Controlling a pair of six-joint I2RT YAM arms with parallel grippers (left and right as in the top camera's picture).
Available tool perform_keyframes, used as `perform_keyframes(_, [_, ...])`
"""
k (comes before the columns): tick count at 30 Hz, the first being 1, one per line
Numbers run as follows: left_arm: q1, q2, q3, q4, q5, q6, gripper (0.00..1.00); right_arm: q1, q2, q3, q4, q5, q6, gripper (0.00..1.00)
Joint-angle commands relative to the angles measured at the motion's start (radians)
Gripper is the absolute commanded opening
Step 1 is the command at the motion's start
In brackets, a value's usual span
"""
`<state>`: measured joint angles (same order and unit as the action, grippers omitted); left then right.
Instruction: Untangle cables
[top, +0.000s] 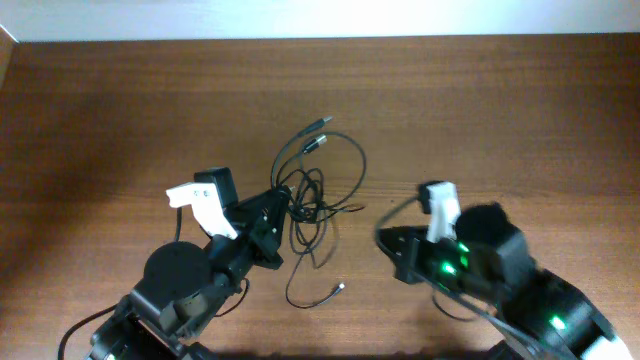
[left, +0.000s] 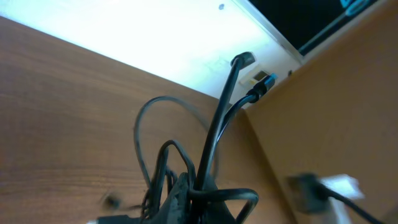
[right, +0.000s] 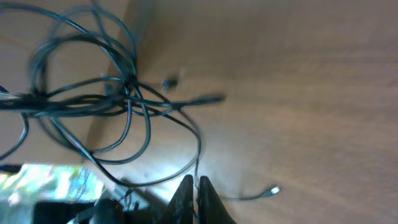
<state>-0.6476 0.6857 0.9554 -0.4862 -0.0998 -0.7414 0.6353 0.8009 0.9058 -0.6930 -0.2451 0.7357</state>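
- The cables (top: 310, 195) hang in one loose black tangle above mid-bench (top: 120, 110), between the two arms and well away from every edge.
- Left gripper (top: 282, 207): it reaches into the left side of the tangle, jaws closed down on a bunch of strands. From the left wrist we see the cables (left: 211, 149) rising straight out of the dark fingers at the bottom of the view.
- Right gripper (top: 384, 243): it sits to the right of the tangle, apart from the main knot. From its own wrist camera the right gripper (right: 196, 185) has its fingers pressed together, with one thin strand running down behind the tips, so we note it as empty.
- Two plug ends (top: 316, 143) stick out of the tangle toward the far edge of the bench. The left wrist shows them raised, one with a black head (left: 244, 60).
- A loose plug (top: 340, 288) hangs over bare wood toward the near edge, its cord curling back to the tangle. It also shows in the right wrist view (right: 273, 190).
- The knot (right: 118, 106) is blurred there, so we cannot count the cords.
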Motion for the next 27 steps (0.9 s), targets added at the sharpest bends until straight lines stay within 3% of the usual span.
perform_keyframes(1, [0.003, -0.007, 0.012, -0.005, -0.150, -0.010, 0.00, -0.001, -0.145, 0.015, -0.083, 0.224, -0.026, 0.08])
perform_keyframes(3, [0.003, -0.006, 0.012, -0.011, -0.167, -0.211, 0.00, -0.001, -0.221, 0.014, -0.088, 0.194, -0.023, 0.24])
perform_keyframes(5, [0.003, -0.006, 0.012, -0.028, -0.166, -0.504, 0.00, -0.001, -0.212, 0.014, -0.085, 0.098, 0.053, 0.27])
perform_keyframes(6, [0.003, -0.006, 0.012, -0.028, -0.150, -0.709, 0.00, -0.001, -0.194, 0.014, -0.085, 0.040, 0.119, 0.28])
perform_keyframes(7, [0.003, -0.002, 0.012, -0.034, -0.156, -0.719, 0.10, -0.001, -0.177, 0.014, -0.085, 0.012, 0.136, 0.28])
perform_keyframes(8, [0.003, 0.025, 0.012, -0.127, -0.243, -0.724, 0.00, -0.001, -0.157, 0.014, -0.085, -0.011, 0.137, 0.28])
perform_keyframes(9, [0.003, 0.052, 0.012, -0.208, -0.310, -0.776, 0.00, -0.001, -0.144, 0.014, -0.085, -0.026, 0.137, 0.28])
perform_keyframes(10, [0.003, 0.102, 0.012, -0.341, -0.317, -1.121, 0.00, -0.001, -0.126, 0.014, -0.085, -0.053, 0.137, 0.28])
perform_keyframes(11, [0.003, 0.140, 0.012, -0.301, -0.146, -1.249, 0.00, -0.001, -0.103, 0.014, -0.080, -0.106, 0.137, 0.28])
perform_keyframes(12, [0.003, 0.146, 0.012, -0.190, -0.040, -1.249, 0.00, -0.001, -0.090, 0.014, -0.074, -0.163, 0.137, 0.28])
perform_keyframes(15, [0.003, 0.145, 0.012, -0.150, -0.111, -1.249, 0.00, -0.001, -0.057, 0.014, -0.076, -0.300, 0.137, 0.28])
perform_keyframes(19, [0.003, 0.145, 0.012, -0.140, -0.129, -1.249, 0.00, 0.042, 0.055, 0.013, -0.043, -0.299, 0.194, 0.28])
perform_keyframes(21, [0.003, 0.145, 0.012, -0.123, -0.130, -1.249, 0.00, 0.130, 0.199, 0.013, 0.043, -0.156, 0.206, 0.29])
perform_keyframes(22, [0.003, 0.145, 0.012, -0.124, -0.133, -1.249, 0.00, 0.124, 0.259, 0.014, 0.116, -0.124, 0.224, 0.37])
perform_keyframes(25, [0.003, 0.143, 0.012, -0.128, -0.121, -1.249, 0.00, 0.114, 0.270, 0.014, 0.259, 0.014, 0.227, 0.50])
perform_keyframes(27, [0.003, 0.143, 0.012, -0.128, -0.071, -1.248, 0.00, 0.114, 0.275, 0.014, 0.276, 0.153, 0.349, 0.61])
